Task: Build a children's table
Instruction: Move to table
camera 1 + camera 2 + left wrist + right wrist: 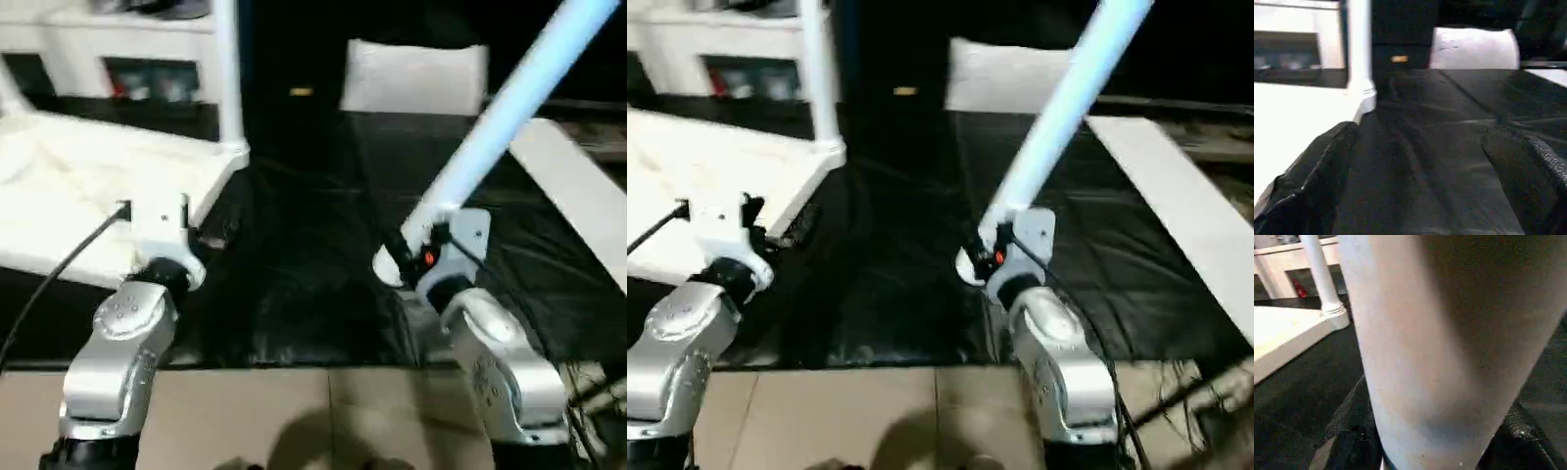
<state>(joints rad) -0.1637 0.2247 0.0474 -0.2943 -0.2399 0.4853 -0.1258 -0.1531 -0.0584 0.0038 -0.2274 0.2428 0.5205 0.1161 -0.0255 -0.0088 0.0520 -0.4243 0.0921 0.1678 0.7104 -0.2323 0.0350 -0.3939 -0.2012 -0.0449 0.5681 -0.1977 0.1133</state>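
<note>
The right gripper (400, 257) holds one white leg (509, 103), slanting upward. The left gripper (1420, 196) stands wide and empty beside the tabletop (88, 186), where another leg (227, 69) seems already upright in a corner.

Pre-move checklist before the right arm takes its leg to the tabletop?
1. Right gripper holds the leg near its lower end: ok.
2. Leg lifted off the black mat, tilted up and to the right: ok.
3. Left gripper open and empty, beside the tabletop's edge: ok.
4. Tabletop lying on the left, one installed leg upright in its far right corner: ok.
5. Free corner socket to aim for: cannot tell.
6. Flat white board lies to the right, apart from the held leg: ok.
</note>
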